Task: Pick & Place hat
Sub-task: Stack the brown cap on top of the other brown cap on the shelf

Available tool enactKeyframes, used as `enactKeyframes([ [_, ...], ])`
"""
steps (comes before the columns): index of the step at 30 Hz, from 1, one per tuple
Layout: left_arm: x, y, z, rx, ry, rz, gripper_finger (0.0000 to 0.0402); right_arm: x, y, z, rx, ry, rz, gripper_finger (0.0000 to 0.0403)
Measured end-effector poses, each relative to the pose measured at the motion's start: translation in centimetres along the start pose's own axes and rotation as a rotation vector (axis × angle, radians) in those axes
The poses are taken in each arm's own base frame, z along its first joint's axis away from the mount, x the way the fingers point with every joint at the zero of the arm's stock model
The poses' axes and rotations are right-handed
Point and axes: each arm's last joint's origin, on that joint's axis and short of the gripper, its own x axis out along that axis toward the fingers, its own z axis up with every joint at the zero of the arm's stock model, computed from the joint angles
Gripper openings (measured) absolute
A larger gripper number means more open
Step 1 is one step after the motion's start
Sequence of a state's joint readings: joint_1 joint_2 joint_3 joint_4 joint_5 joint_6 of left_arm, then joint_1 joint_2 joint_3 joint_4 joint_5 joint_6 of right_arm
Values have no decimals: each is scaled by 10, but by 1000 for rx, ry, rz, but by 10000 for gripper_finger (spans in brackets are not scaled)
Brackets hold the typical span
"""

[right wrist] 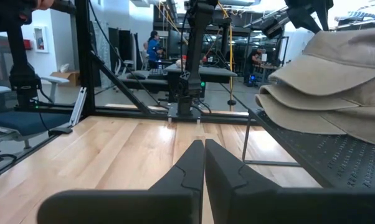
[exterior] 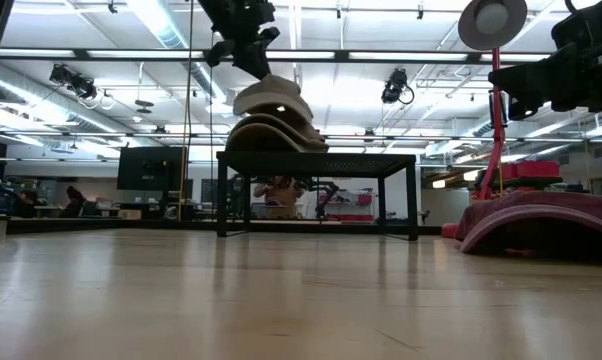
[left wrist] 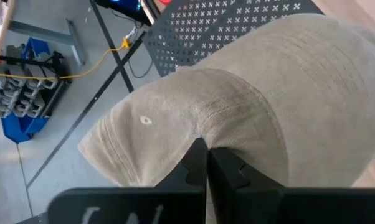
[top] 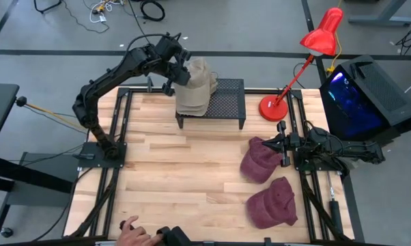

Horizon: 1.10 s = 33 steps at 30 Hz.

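Pinching the top beige hat (top: 195, 75) of the stack on the black mesh stand (top: 226, 102), left tool (top: 180, 72) shut on it, right tool (top: 282, 145) closed empty

no readable text, labels or numbers anywhere

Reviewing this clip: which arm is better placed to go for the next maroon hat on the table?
The right. The right claw sits beside the nearer maroon hat, fingers together and holding nothing. The left claw is across the table, pinching the top beige hat of the stack on the black rack.
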<state>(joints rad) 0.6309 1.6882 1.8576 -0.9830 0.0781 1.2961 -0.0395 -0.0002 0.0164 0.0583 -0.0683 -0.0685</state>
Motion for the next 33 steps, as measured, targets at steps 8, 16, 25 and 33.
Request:
enactKeyframes([
  [8,13,1,-5,15,9,-26,10,0,0,0,0,0,0,16],
  [16,15,2,-5,-36,9,-22,21,0,0,0,0,0,0,16],
  [25,15,2,-5,-38,22,-18,67,0,0,0,0,0,0,16],
  [33,15,3,-5,-49,48,-1,136,0,0,0,0,0,0,16],
])
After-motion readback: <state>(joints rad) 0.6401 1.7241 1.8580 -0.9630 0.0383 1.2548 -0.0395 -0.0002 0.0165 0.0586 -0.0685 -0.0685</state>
